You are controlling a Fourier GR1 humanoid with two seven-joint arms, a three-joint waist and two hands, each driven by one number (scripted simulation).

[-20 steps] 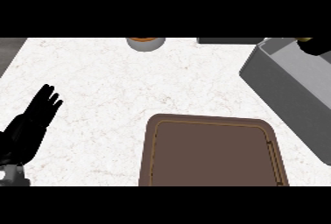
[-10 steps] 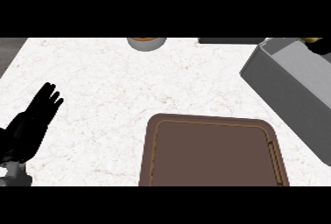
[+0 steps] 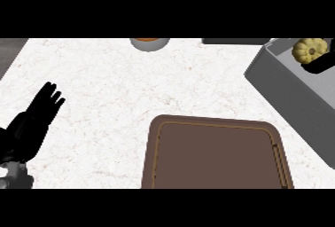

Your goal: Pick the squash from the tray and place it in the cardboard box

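The squash [image 3: 310, 49], pale yellow and ribbed, sits at the far right corner of the counter [image 3: 118, 88], over the open top of the grey box [image 3: 288, 93], with a black shape touching its lower right side. That shape looks like part of the right hand [image 3: 322, 65], but too little of it shows to tell whether its fingers are curled round the squash or have let go. The brown tray [image 3: 216, 153] lies at the near edge of the counter, right of the middle, and nothing lies in it. The left hand [image 3: 34, 122] rests near the counter's left edge, fingers straight and held up, holding nothing. At the far edge stands a small grey bowl [image 3: 149, 43] with something orange in it, and a dark flat object [image 3: 235, 41] lies to its right.

Judging by this, the placing is nearly done. The risks lie at the box: if the squash is released while over the wall instead of the hollow, it may catch the rim and roll off onto the counter. If the hand pulls away while a finger is hooked on a rib, it may drag the squash back out
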